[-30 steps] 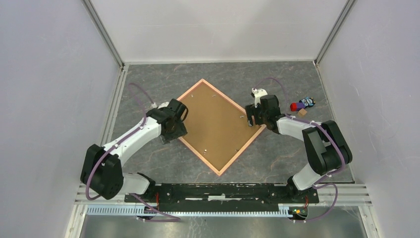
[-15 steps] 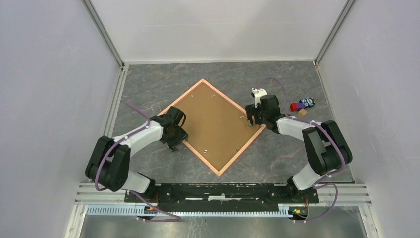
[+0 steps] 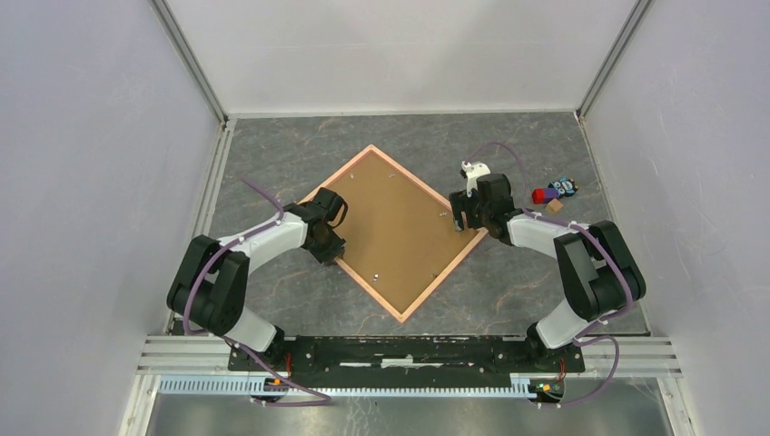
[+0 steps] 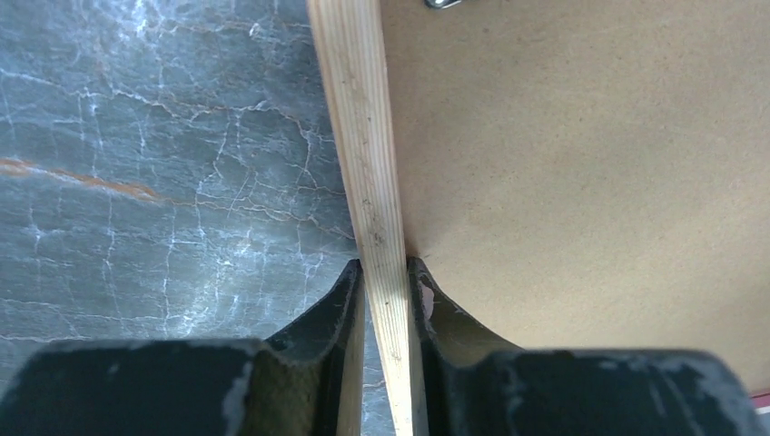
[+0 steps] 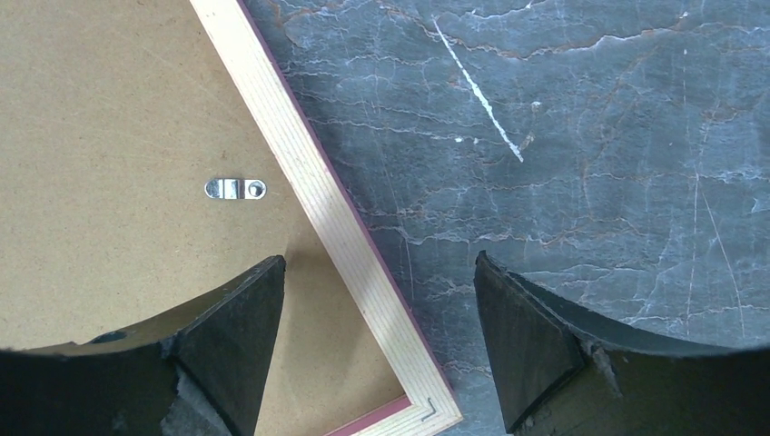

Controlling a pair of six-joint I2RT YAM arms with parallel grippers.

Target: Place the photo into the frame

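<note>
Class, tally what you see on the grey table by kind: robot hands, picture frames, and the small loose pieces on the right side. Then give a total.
2 robot hands: left hand, right hand
1 picture frame, lying back up
4 small loose pieces: red block, purple block, blue piece, tan cube
Total: 7

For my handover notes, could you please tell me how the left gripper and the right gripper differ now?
The left gripper is shut on the frame's rail; the right gripper stands open. The left grips a side edge, the right straddles a corner. Both sit at its rim.
</note>
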